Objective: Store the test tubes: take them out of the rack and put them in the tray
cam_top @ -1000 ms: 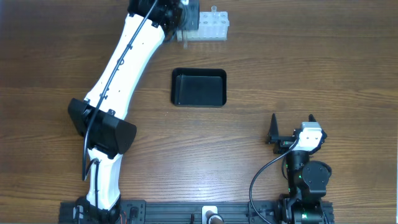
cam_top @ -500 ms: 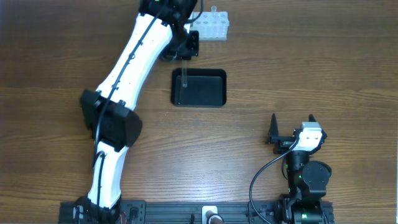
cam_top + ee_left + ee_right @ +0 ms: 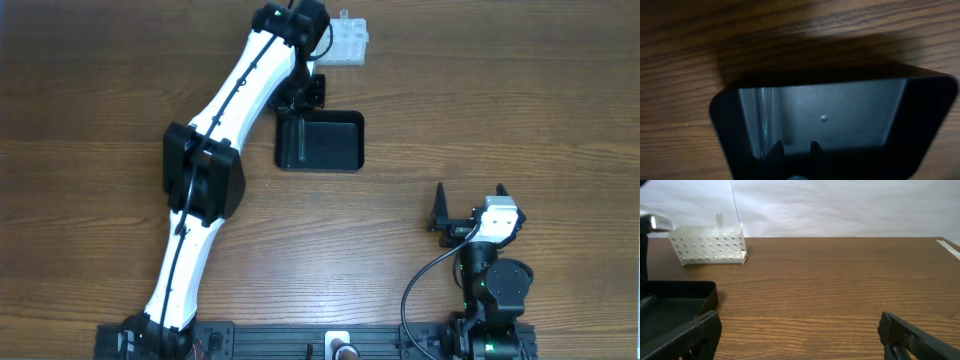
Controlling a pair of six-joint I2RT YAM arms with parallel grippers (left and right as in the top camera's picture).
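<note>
A white perforated plastic rack (image 3: pixel 708 246) stands far back on the brown wooden table (image 3: pixel 840 280), one clear test tube (image 3: pixel 719 220) upright in it. Nearer lies a black plastic tray (image 3: pixel 677 285). The right gripper (image 3: pixel 800 324) has its black fingers (image 3: pixel 695 332) spread wide.

Wooden table (image 3: pixel 500 120), brown, grain running side to side. White backdrop (image 3: pixel 840 205) behind table's far edge. Pale strip (image 3: pixel 951 249) flat on the table near a far corner, can't tell what it is. Black rail (image 3: pixel 260 335) along table's near edge, small round part (image 3: pixel 345 351) at rail's middle.
</note>
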